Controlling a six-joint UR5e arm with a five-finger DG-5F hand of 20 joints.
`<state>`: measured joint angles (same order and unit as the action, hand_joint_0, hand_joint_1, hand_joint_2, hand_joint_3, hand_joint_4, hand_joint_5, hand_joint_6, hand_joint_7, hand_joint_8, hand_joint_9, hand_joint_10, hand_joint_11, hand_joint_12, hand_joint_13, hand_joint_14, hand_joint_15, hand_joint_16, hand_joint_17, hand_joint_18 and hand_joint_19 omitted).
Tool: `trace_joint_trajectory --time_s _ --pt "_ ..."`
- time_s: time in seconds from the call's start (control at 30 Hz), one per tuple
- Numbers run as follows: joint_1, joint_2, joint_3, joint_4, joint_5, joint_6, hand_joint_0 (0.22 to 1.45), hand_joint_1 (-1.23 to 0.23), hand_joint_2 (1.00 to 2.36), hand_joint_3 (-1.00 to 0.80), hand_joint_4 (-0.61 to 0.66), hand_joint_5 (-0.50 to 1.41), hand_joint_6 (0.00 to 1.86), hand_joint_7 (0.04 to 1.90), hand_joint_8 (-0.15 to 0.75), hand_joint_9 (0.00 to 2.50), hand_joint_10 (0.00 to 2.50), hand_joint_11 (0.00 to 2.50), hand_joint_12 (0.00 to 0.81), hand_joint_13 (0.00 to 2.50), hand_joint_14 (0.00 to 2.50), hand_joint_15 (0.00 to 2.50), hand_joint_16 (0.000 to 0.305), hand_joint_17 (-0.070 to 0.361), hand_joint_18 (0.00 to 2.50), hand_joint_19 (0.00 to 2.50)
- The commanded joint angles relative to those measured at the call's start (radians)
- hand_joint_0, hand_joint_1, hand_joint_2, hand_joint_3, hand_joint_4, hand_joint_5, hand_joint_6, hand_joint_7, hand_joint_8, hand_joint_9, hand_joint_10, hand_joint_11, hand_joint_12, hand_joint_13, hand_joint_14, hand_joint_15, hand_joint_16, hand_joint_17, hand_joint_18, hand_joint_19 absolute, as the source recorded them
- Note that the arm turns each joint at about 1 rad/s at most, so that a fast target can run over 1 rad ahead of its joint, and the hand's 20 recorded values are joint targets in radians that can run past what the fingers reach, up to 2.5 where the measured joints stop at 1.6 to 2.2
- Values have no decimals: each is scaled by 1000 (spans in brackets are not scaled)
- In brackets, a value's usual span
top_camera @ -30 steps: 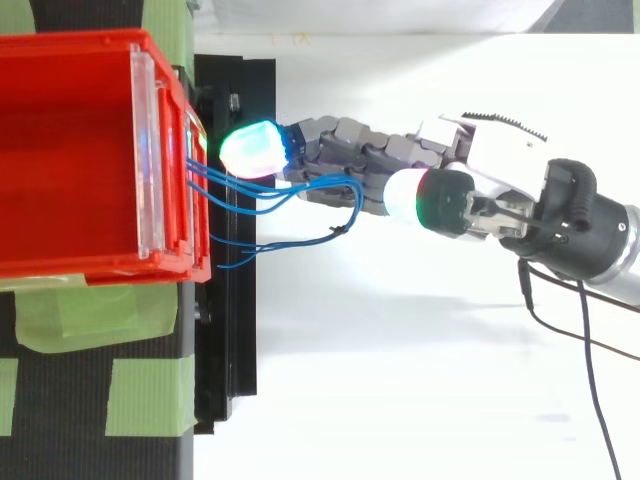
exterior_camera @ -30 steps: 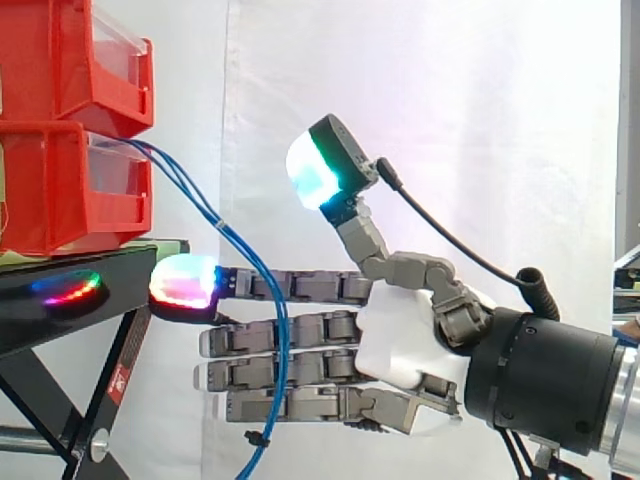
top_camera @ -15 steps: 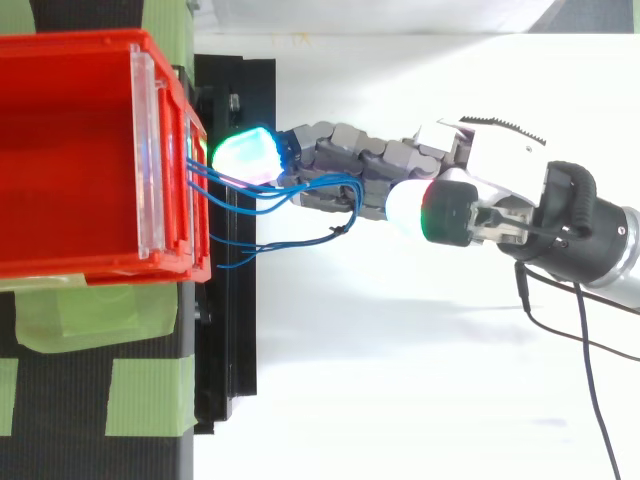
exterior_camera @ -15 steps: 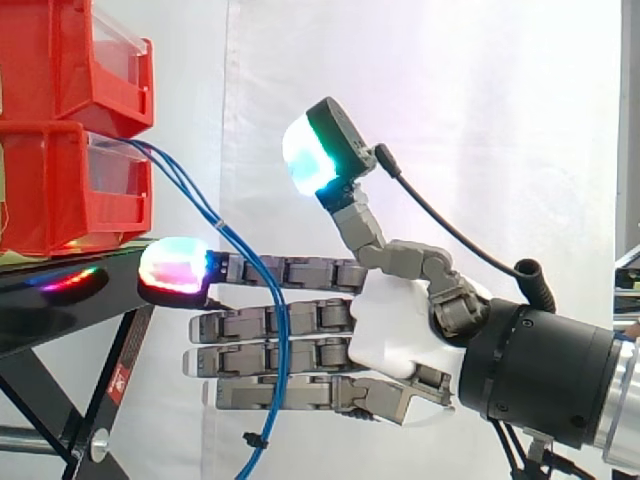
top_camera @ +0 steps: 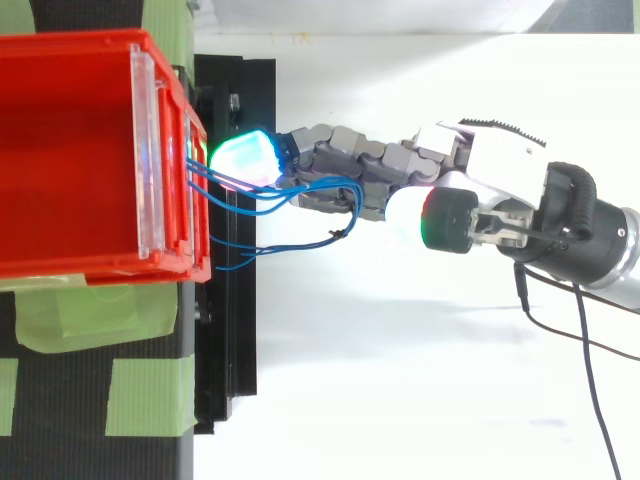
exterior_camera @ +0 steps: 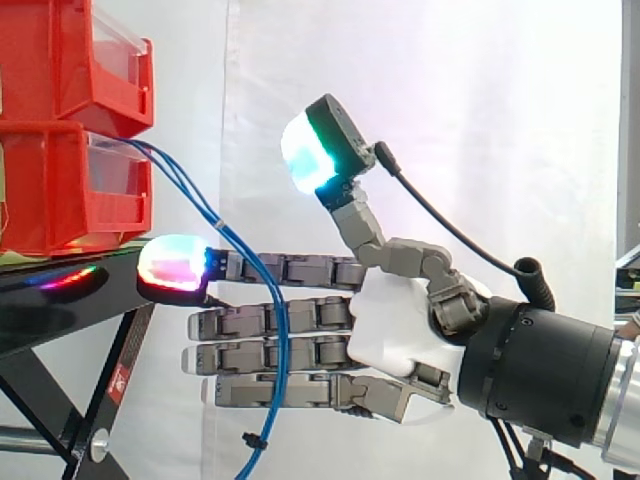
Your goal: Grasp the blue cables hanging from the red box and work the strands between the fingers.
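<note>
A white curtain [exterior_camera: 450, 100] hangs in folds across the background, brightly lit. A black stand [exterior_camera: 40, 325] sits at left, with green tape [top_camera: 150, 395] patches on top

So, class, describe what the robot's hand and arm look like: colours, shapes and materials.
The hand has a smooth white palm shell and grey fingers of blocky links. Its thick fingertip pads glow: one white and green, another red and cyan. Behind it come a black cylindrical wrist and a silvery arm.
</note>
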<state>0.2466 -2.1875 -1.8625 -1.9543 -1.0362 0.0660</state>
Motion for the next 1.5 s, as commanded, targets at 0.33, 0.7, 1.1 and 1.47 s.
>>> trace_joint_trajectory --time_s 0.33,0.7,1.1,1.47 --pt "0 0 0 2 -1 0 611 -401 1000 -1000 172 -399 5 681 391 115 3 173 430 0 4 204 83 188 0 104" --pt "0 0 0 0 -7 0 631 -447 1000 -1000 216 -286 5 662 425 431 7 382 449 38 4 194 82 184 0 60" --pt "0 0 -1 0 -8 0 649 -478 1000 -1000 247 -206 5 651 461 675 10 489 471 304 7 234 78 176 237 63" --pt "-3 0 0 0 -18 0 682 -498 1000 -1000 265 -161 6 663 475 867 17 803 489 548 10 386 73 164 571 204"
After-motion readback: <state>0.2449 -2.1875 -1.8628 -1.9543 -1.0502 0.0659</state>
